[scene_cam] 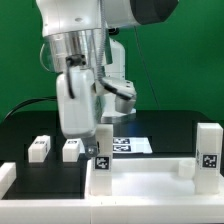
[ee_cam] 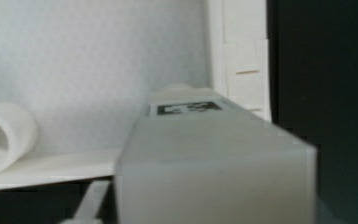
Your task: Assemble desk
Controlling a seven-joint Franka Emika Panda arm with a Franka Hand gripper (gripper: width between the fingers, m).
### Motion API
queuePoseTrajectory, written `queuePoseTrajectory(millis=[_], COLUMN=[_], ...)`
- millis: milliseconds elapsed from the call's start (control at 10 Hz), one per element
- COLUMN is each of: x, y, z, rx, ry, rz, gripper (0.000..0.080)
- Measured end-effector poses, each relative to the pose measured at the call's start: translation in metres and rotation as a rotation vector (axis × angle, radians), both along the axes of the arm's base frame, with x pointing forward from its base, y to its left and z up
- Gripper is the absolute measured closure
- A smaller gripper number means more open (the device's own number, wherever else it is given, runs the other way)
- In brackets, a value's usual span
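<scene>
At panel [scene_cam: 150, 182] corner, gripper [scene_cam: 100, 127] clamps leg [scene_cam: 103, 145]; b/w tag [scene_cam: 102, 161], txt unreadable.

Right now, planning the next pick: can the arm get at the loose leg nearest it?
Probably yes: that loose leg lies uncovered on the black table nearby. But the end effector seems to hold the corner leg, so it must release first.
</scene>
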State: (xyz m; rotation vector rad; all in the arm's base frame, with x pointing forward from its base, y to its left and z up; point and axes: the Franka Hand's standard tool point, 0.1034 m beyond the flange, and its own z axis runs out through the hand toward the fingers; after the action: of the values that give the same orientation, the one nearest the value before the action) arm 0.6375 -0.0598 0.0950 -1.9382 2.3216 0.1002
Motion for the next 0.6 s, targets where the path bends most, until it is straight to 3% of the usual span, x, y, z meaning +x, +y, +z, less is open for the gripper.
queuePoseTrajectory(millis=[200,300,400,500,600], x=[-0.001,-0.001,0.003,0.006,0.005], y=[0.001,0.001,0.005,0.015,0.022], z=[-0.001,-0.001,0.0,0.0,0.001], rx=[0.0,-0.002,-0.025,-0.037,-0.045], ry=[0.004,-0.002,-0.036,-0.066,-0.086], rz=[-0.003,0.04,0.211,0.357,0.489], gripper=[0.0506,0.0335,0.0335,0.0195,0.0164])
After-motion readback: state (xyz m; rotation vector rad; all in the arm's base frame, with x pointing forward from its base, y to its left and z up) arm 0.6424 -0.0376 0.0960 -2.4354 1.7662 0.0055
